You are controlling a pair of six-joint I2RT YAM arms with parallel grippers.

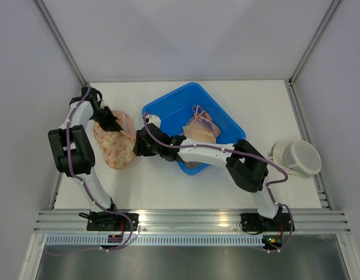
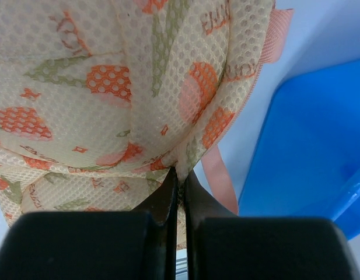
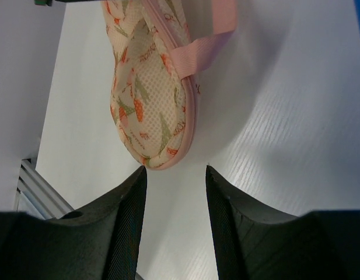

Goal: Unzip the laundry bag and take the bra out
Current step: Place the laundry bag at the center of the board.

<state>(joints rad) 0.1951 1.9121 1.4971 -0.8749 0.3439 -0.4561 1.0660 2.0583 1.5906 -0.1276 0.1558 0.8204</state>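
Laundry bag [image 1: 114,143] lies on the table [image 1: 168,186], just left of the blue bin [image 1: 168,111], and looks zipped shut.

Left tool [image 2: 178,175] is clamped on a fold of the bag's mesh. Right tool [image 3: 174,175] sits between bag and bin, jaws partly apart and empty, just short of the pink trim.

Judged step: catch the zip pull. I cannot pick it out for certain. Advise nipping the pull only, not the mesh or the pink loop [image 3: 197,49], with the left tool keeping the bag taut.

Bin holds beige strappy garments. White tub [image 1: 296,158] right of the bin: contents unclear. Bra presumably inside the bag, unseen.
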